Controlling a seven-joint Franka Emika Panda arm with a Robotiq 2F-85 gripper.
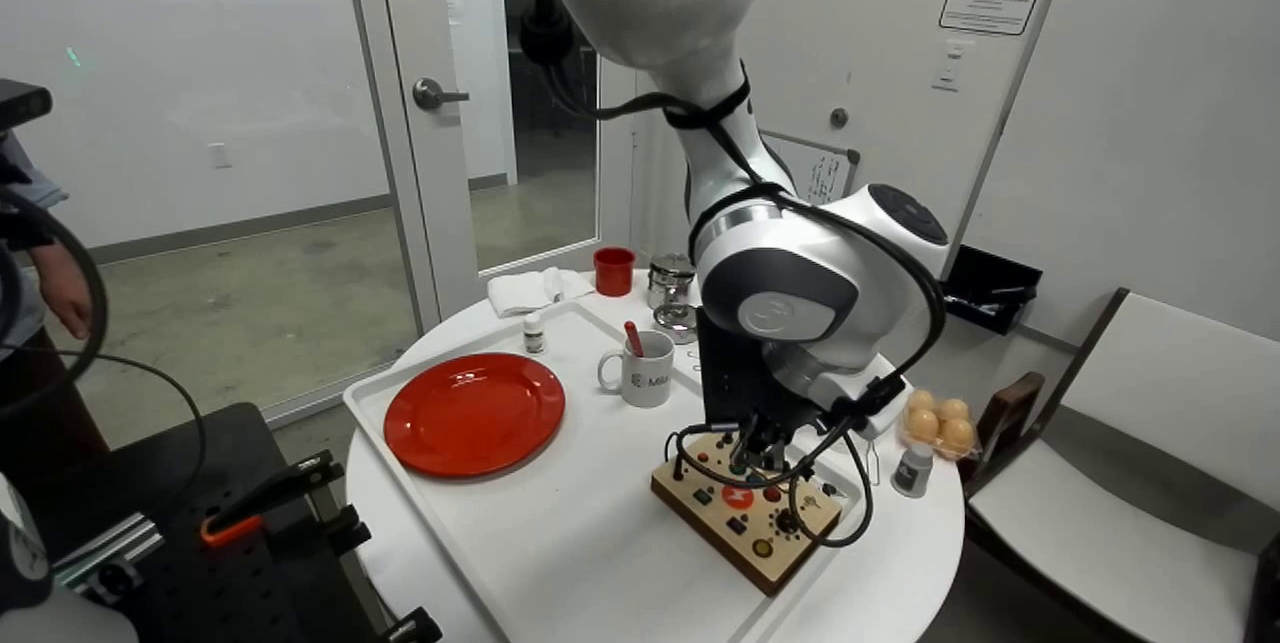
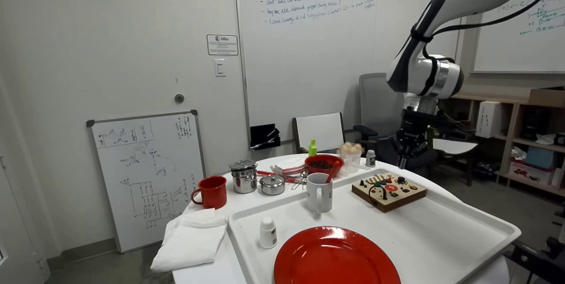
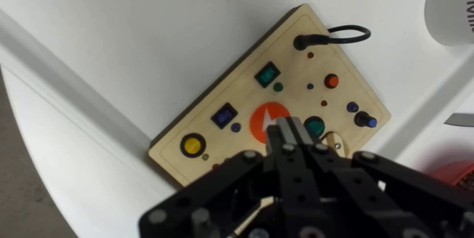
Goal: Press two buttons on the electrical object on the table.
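The electrical object, a tan board with buttons, switches and knobs, lies on the tray on the round white table. It shows in both exterior views and in the wrist view. There I see a yellow button, a green button, a blue switch and a green switch. My gripper is shut and empty, pointing down. Its fingertips overlap the red circle, beside the green button. In an exterior view the gripper appears above the board, apart from it. Part of the board is hidden behind the fingers.
The white tray also bears a red plate, a white mug and a small white bottle. A red bowl, metal pots, a red cup and eggs stand around it. A black cable loop sticks out from the board.
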